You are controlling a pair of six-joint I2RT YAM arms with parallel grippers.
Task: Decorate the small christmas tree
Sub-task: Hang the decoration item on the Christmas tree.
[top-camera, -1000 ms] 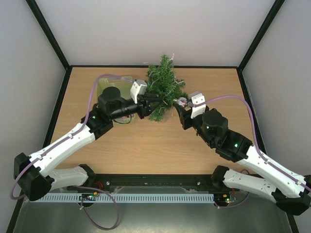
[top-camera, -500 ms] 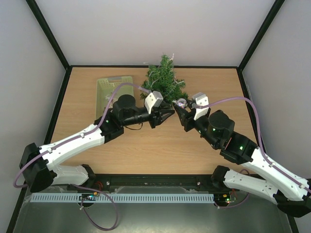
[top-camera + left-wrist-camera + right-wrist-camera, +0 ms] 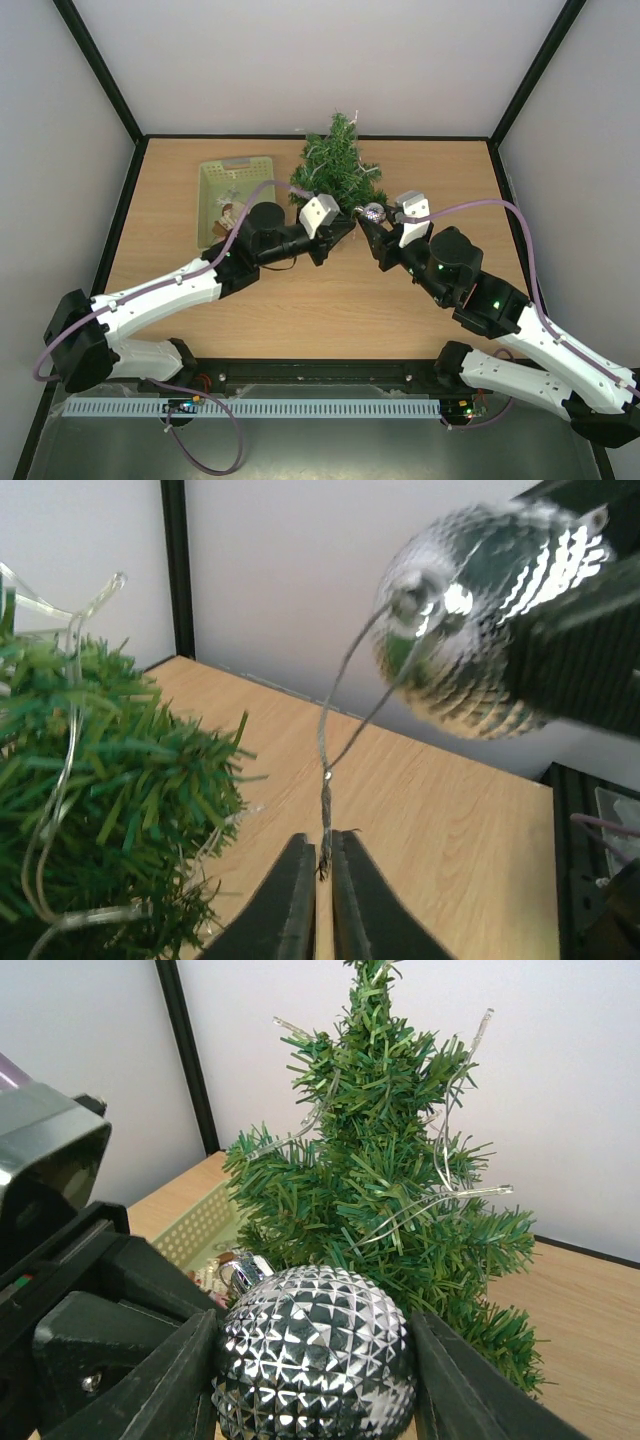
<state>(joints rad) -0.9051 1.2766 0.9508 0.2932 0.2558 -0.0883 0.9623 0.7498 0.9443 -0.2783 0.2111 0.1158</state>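
Observation:
The small christmas tree (image 3: 338,165) stands upright at the back middle of the table, strung with clear light wire; it also shows in the right wrist view (image 3: 385,1175) and at the left of the left wrist view (image 3: 100,780). My right gripper (image 3: 372,222) is shut on a silver faceted bauble (image 3: 315,1355), just right of the tree's base. The bauble (image 3: 480,630) hangs above the left fingers. My left gripper (image 3: 345,228) is shut on the bauble's thin hanging string (image 3: 325,800), pinching its end between the fingertips.
A pale green basket (image 3: 215,195) with more ornaments sits left of the tree, behind my left arm. The black frame posts and white walls close the table at the back and sides.
My left gripper has moved right from the tree's front to the bauble and now pinches its string. The basket is uncovered. The right gripper has stayed about where it was.

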